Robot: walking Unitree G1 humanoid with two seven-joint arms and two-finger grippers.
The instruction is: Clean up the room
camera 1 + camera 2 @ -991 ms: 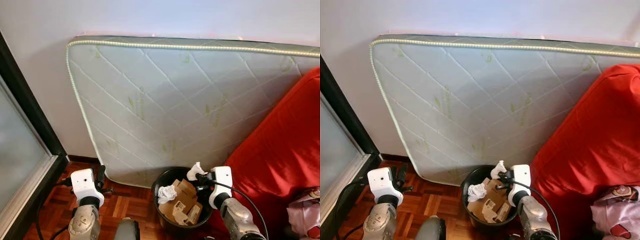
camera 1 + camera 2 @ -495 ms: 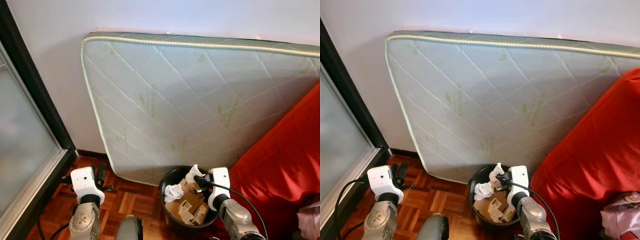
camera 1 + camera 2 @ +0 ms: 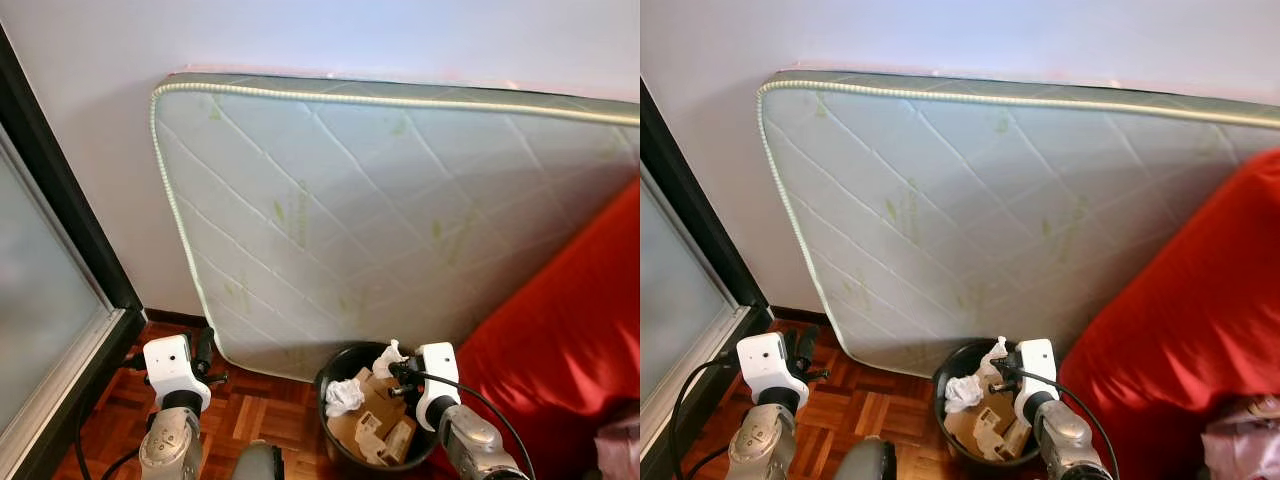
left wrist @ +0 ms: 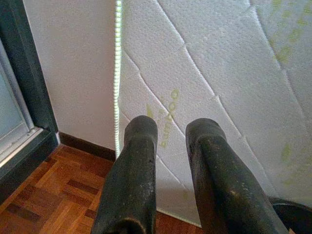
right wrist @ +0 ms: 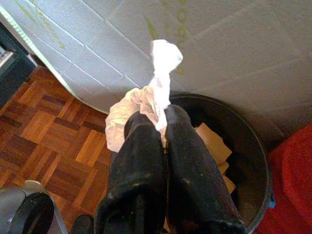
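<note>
A black waste bin stands on the parquet floor at the foot of a mattress. It holds cardboard scraps and a crumpled white paper. My right gripper hovers over the bin's right rim, shut on a crumpled white tissue. In the right wrist view the tissue sticks out past the closed fingertips, with the bin below. My left gripper hangs to the left of the bin, with a gap between its fingers and nothing in it.
A quilted white mattress leans against the wall behind the bin. A red sofa crowds the right side. A dark-framed glass door lines the left. Bare parquet lies between the door and the bin.
The whole picture has shifted, so the camera moved. My right gripper still holds the tissue over the bin, and the left arm keeps its place.
</note>
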